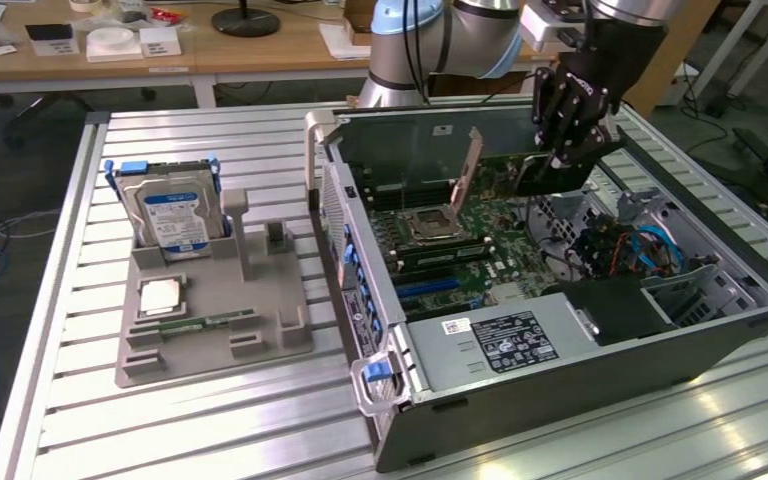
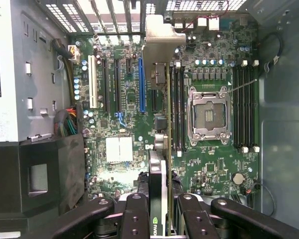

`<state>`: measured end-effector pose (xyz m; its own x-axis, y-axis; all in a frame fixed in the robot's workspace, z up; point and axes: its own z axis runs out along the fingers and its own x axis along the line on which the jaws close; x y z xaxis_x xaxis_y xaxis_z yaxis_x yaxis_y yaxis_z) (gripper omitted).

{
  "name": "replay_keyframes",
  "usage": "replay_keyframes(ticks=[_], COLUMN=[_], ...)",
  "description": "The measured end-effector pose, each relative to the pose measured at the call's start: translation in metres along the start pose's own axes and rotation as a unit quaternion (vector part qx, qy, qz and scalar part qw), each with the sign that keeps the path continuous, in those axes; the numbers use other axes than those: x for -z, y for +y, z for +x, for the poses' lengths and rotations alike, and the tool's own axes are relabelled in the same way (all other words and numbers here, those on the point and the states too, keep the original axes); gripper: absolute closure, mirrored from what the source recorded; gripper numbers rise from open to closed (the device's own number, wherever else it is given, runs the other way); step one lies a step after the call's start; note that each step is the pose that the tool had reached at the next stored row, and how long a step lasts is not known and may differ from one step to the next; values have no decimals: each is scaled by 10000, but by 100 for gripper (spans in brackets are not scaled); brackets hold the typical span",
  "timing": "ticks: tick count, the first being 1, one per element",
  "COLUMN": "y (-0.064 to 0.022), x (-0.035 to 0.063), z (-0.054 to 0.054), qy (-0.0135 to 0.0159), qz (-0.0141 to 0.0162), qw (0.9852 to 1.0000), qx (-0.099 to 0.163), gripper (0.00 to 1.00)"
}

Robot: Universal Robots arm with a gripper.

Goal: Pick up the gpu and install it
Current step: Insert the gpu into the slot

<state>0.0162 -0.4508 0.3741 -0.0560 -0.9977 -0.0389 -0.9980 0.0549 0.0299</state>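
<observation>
the gpu [image 2: 158,184] is held edge-on by the gripper [image 2: 160,206], jaws clamped on it; it is positioned over the motherboard [image 2: 209,172] inside the open case [image 1: 558,375]

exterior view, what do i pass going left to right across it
hard drive → rear wall of the computer case → gpu gripped in the hand → blue cables
</observation>
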Motion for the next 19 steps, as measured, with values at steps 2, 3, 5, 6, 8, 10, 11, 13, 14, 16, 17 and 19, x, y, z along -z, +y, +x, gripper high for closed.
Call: replay_keyframes(ticks=[2,3,5,6,8,10,11,13,14,16,17,19], y=[2,3,3,6,22,75,98,121,129,149,161,174], x=[-1,-1,-1,-2,-6,-16,-21,-29,-42,-77,-96,-124], z=[0,0,0,1,1,4,6,8,9,11,12,14], qy=[-1,0,0,-1,-2,-1,-1,-1,-2,-2,-1,-2], qz=[0,0,0,0,1,6,8,9,9,9,9,9], qw=[10000,10000,10000,10000,10000,10000,10000,10000,10000,10000,10000,10000], qx=[0,0,1,-1,0,0,1,0,0,1,0,0], gripper=[73,73,73,73,73,73,73,73,73,73,73,73])
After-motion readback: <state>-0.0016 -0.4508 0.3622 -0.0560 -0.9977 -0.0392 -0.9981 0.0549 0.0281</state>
